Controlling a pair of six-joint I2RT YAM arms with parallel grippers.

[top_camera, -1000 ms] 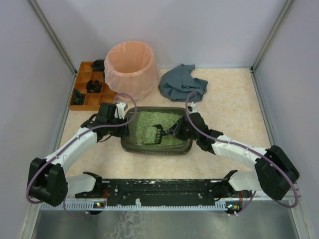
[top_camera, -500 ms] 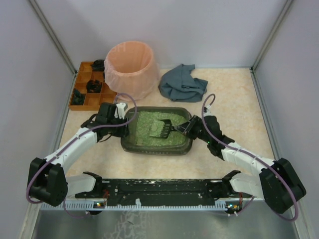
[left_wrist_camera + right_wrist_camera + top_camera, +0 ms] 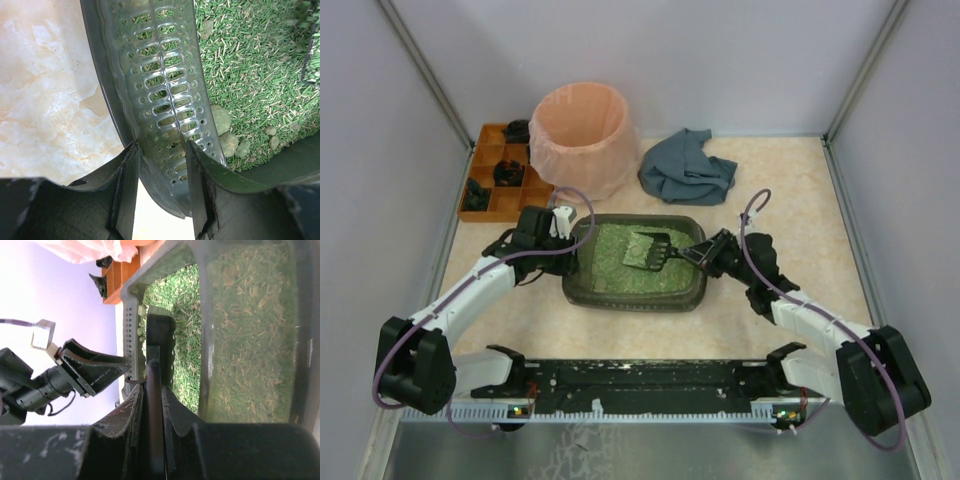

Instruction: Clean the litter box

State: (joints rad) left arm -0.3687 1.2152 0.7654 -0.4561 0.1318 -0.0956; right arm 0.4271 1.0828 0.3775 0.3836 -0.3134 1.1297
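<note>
**Top view.** The litter box sat in the middle of the table, in front of the bin and between your 2 arms. Your left gripper was at the box's left end.

**Left wrist view.** The 2 fingers of your left gripper were pressed against either side of the slotted rim, pinching it. Beside the rim, several rounded lumps lay in the green litter.

**Top and right wrist views.** Your right gripper was at the box's right end. Its fingers were clamped on the handle of a dark scoop. The scoop head was over the middle of the litter, with green showing in it. Whether it touched the litter could not be told.

**Surroundings.** A cloth lay behind the box. An orange tray stood left of the bin.
</note>
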